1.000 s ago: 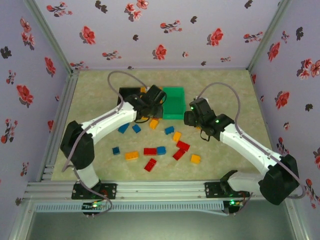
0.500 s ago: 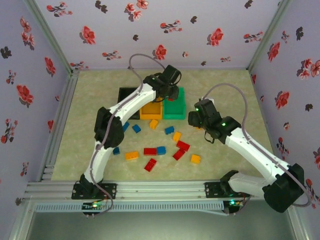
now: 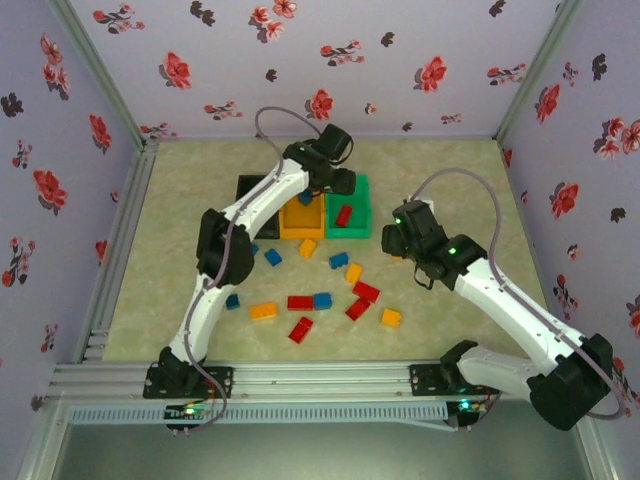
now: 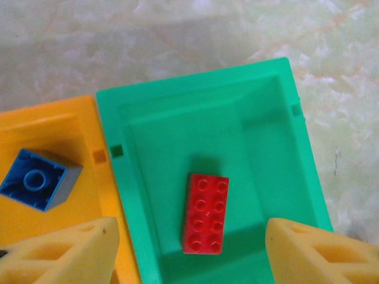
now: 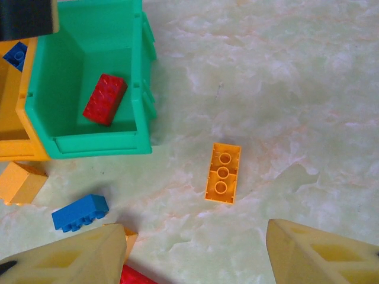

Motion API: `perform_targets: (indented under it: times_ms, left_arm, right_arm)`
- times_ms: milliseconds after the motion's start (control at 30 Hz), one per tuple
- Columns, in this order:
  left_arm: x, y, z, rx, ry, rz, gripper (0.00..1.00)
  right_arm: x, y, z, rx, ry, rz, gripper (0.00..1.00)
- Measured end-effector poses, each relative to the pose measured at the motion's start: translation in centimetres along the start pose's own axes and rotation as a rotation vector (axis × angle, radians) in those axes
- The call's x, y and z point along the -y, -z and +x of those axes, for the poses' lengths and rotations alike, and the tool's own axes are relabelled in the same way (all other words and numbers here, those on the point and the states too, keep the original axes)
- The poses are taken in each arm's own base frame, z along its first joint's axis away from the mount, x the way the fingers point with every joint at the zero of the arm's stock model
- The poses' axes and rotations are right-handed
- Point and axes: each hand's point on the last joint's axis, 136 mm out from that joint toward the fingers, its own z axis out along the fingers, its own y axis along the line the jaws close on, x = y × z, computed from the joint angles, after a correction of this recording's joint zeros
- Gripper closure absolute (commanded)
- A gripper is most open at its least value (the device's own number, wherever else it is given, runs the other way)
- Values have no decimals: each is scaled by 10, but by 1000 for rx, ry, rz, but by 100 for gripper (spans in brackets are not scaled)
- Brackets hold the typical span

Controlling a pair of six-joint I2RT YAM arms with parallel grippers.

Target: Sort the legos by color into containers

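As a red brick lies in the green bin, legos lie nearby.

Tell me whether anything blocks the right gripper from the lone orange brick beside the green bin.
Nothing visible does. The orange brick lies flat on bare table just ahead of the right gripper, whose jaws stand open and empty. The green bin and a blue brick sit off to one side.

White arms, black joints, seemingly grey cables, yellow claw fingers.
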Motion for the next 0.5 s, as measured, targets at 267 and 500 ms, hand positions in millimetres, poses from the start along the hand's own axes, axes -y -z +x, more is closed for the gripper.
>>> perform_targets:
  times_ms: [267,500]
  left_arm:
    - [-9,76,5,82,4,27,33]
    - [-38,147,31,186,12,10,33]
  right_arm:
    - [6,-10,7,-29,-2,30,35]
    - [18,-26,22,-77,-12,73,34]
